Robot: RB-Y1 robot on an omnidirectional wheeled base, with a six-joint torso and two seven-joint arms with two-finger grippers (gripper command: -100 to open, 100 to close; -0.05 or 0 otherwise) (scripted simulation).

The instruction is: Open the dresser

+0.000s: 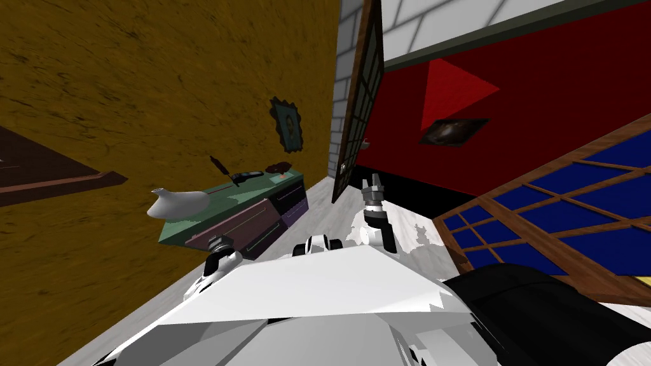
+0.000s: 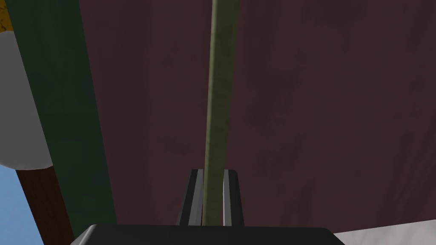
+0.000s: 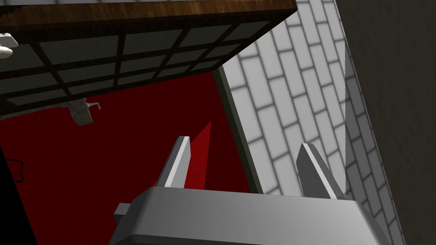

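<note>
Grasp done: your left gripper (image 2: 213, 172) clamps the slim olive bar handle (image 2: 218, 85) of the maroon drawer (image 2: 319, 106) on the green-topped dresser (image 1: 254, 185), left of centre; pulling remains. Your right gripper (image 3: 245, 141) gapes open.

The left fingers (image 2: 195, 197) clamp the thin olive handle (image 2: 218, 98) running along the dark maroon drawer front (image 2: 323, 110).

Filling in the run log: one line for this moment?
phase: grasp | left gripper: shut on dresser handle | right gripper: open, empty
</note>
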